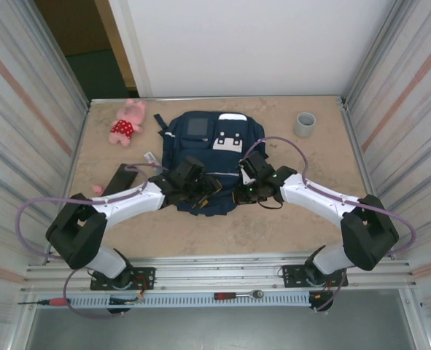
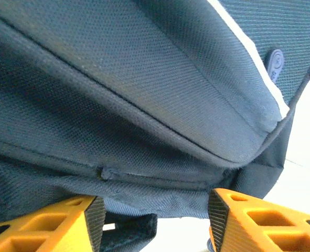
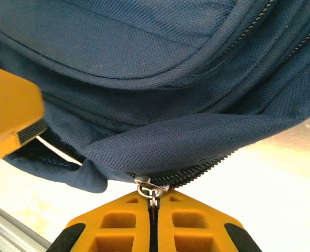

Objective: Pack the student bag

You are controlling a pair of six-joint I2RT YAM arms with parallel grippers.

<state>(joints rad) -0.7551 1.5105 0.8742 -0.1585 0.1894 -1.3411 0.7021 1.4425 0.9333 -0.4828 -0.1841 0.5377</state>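
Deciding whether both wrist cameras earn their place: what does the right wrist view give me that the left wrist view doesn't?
Right wrist view: the right gripper is shut on the metal zipper pull, and the zipper teeth run off to the right. Left wrist view: the left gripper stands open facing the fabric, gripping nothing, with a white stripe and a small blue rubber tab at upper right. Both: close-up navy fabric of the student bag with pale table beside it.
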